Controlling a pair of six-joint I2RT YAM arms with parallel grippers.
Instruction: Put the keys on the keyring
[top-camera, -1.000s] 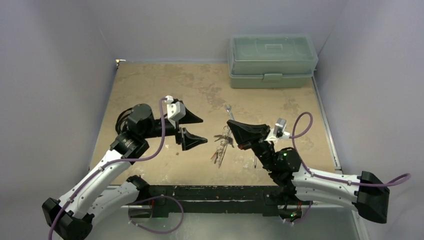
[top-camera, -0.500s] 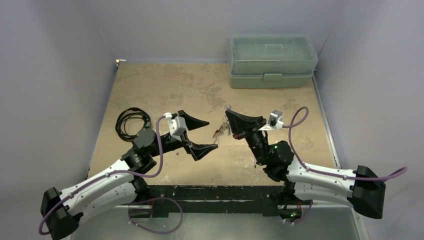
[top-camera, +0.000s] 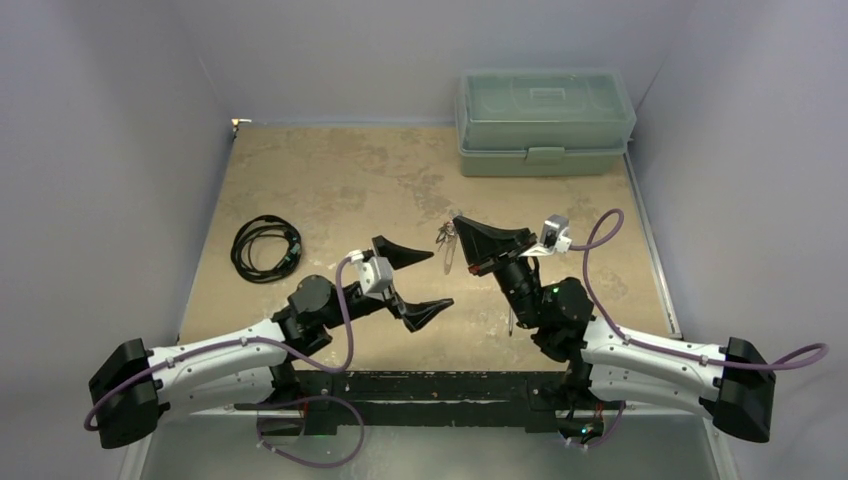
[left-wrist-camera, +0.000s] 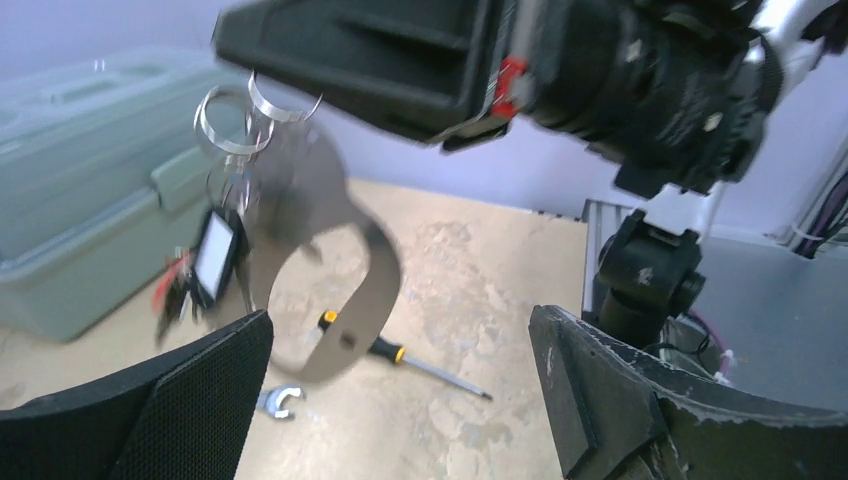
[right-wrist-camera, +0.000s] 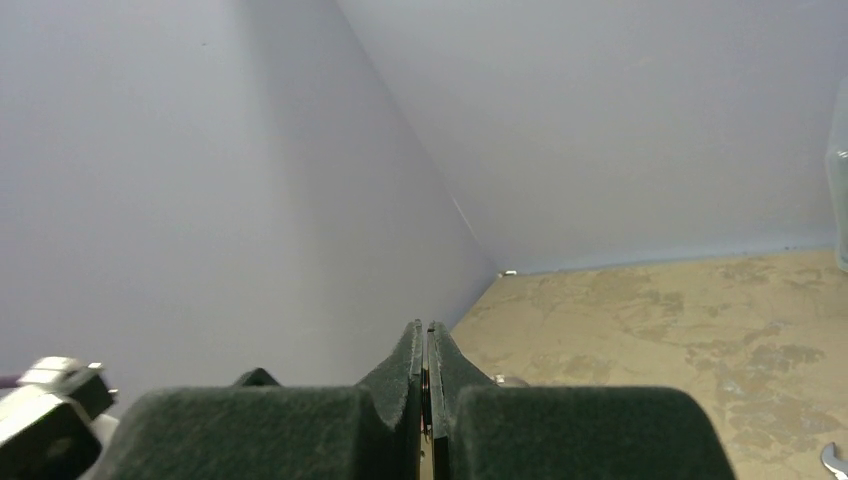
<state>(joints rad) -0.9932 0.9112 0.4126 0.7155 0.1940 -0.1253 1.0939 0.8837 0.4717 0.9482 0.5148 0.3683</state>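
Top: right hand (top-camera: 457, 228) clenched on keyring (top-camera: 447, 252), above table (top-camera: 330, 190); left hand (top-camera: 440, 279) spread wide, just left of it.
Left wrist: keyring hangs dead ahead, long axis vertical; keys (left-wrist-camera: 205, 265) dangle at its left.
Right wrist: jaws pressed together.

Top view: bright enough, soft even light from overhead, only faint shadows under my arms on the table (top-camera: 330, 170); slight sheen on the toolbox lid (top-camera: 545, 95). Left wrist view: keyring (left-wrist-camera: 335, 250) smeared by motion blur, my left gripper (left-wrist-camera: 400, 320) fingers fairly sharp, their texture clear. Right wrist view: dimmer, flat light; my right gripper (right-wrist-camera: 427, 335) dark and grainy, walls smooth.
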